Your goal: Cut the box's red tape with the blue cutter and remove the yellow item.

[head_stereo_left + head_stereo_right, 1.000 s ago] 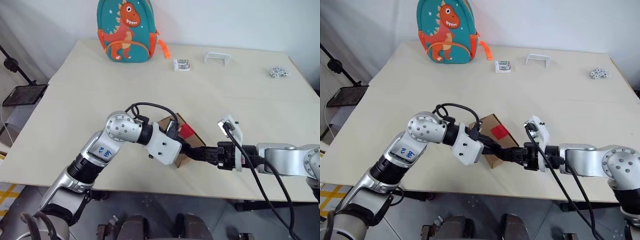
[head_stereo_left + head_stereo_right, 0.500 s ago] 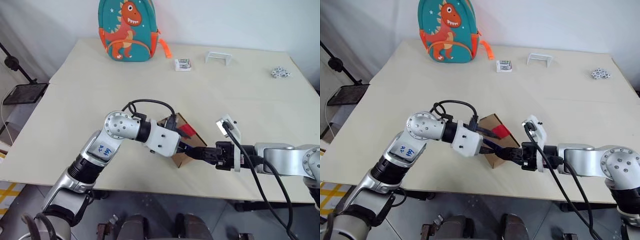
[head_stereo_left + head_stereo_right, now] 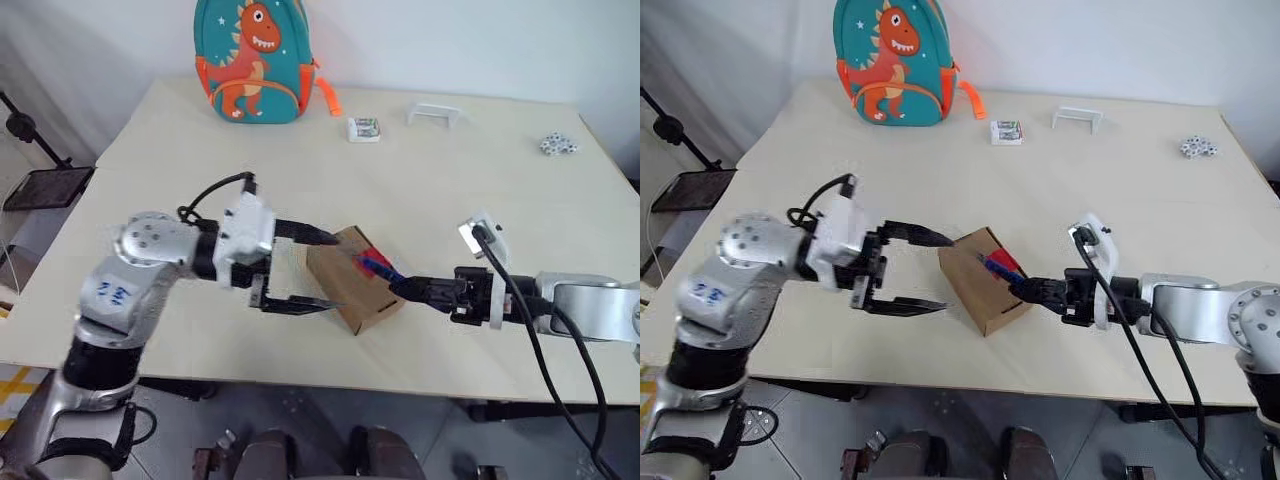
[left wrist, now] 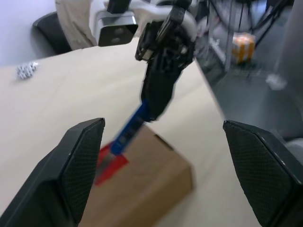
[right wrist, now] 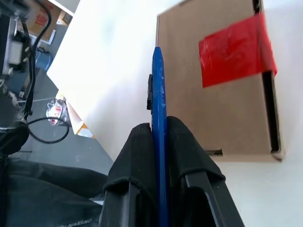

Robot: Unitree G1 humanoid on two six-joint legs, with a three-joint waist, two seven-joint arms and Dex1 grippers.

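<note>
Box [image 3: 352, 277] near front edge of tabletop [image 3: 450, 190], red tape [image 5: 235, 50] uncut. My right hand [image 3: 412, 290] clamps blue cutter [image 5: 158, 118], tip over lid beside tape. My left hand [image 3: 312, 270] wide, beside box. Carton light, likely slides; brace sides before cutting.

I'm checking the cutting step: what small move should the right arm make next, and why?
Probably ease the blue cutter, clamped in the right gripper, sideways so its tip meets the red tape. The tape looks uncut across the lid edge of the box, with the cutter over the lid beside it. The left gripper stands open, off the box, so bracing first may help.
</note>
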